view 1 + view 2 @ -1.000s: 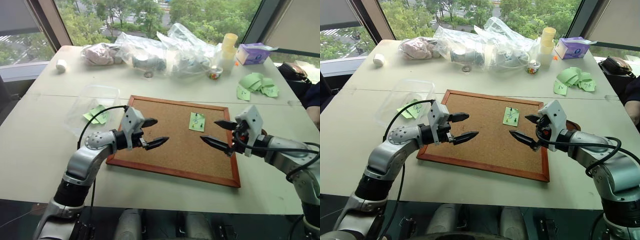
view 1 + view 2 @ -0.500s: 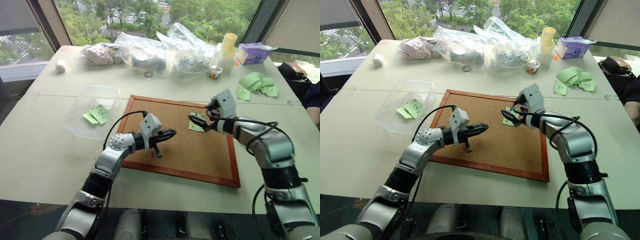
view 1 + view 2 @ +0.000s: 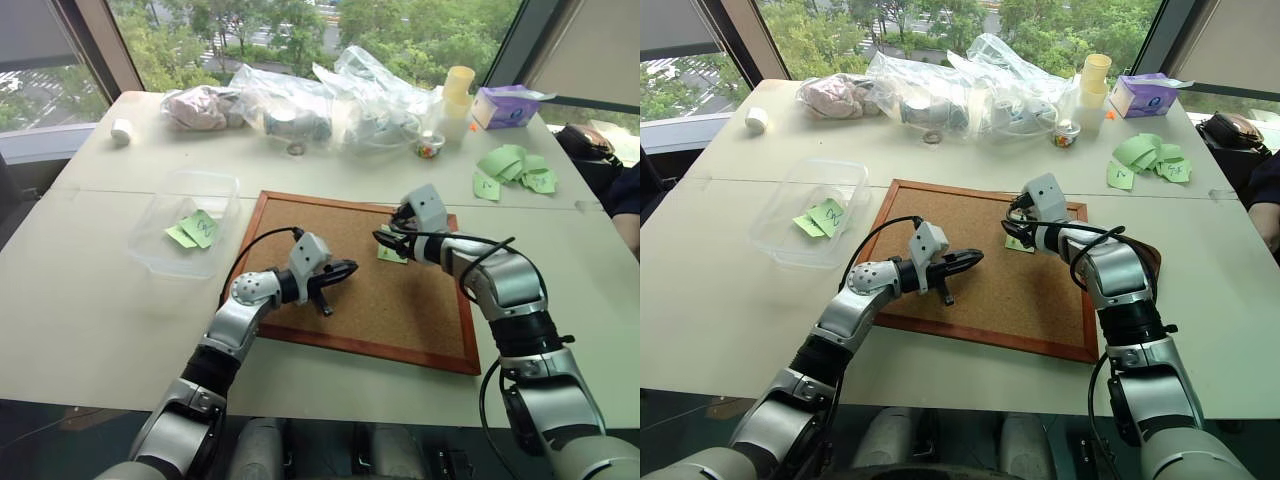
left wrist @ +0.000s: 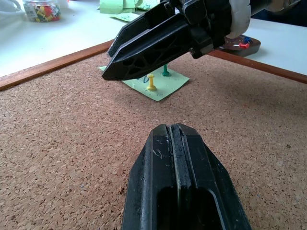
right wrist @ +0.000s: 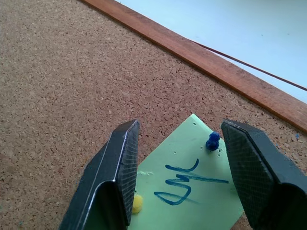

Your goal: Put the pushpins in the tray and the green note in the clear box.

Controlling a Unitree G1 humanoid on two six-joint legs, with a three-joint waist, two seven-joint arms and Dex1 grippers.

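Left gripper (image 3: 958, 264): black fingers pressed together, empty, on the wood-framed cork board (image 3: 980, 300). Right gripper (image 5: 180, 167): part-spread over the square light-green paper note (image 5: 192, 191), still pinned by at least three small pushpins (image 4: 151, 82) (yellow, blue, green). Dark red-brown tray (image 4: 240, 45) and clear plastic box (image 3: 190, 235): awaiting these.

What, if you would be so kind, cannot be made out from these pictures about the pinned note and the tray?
- Green note: far part hidden by the right gripper.
- Yellow pushpin: half hidden by a finger.
- Tray: mostly behind that gripper in the left wrist view.
- Left gripper: shut, grasping nothing.
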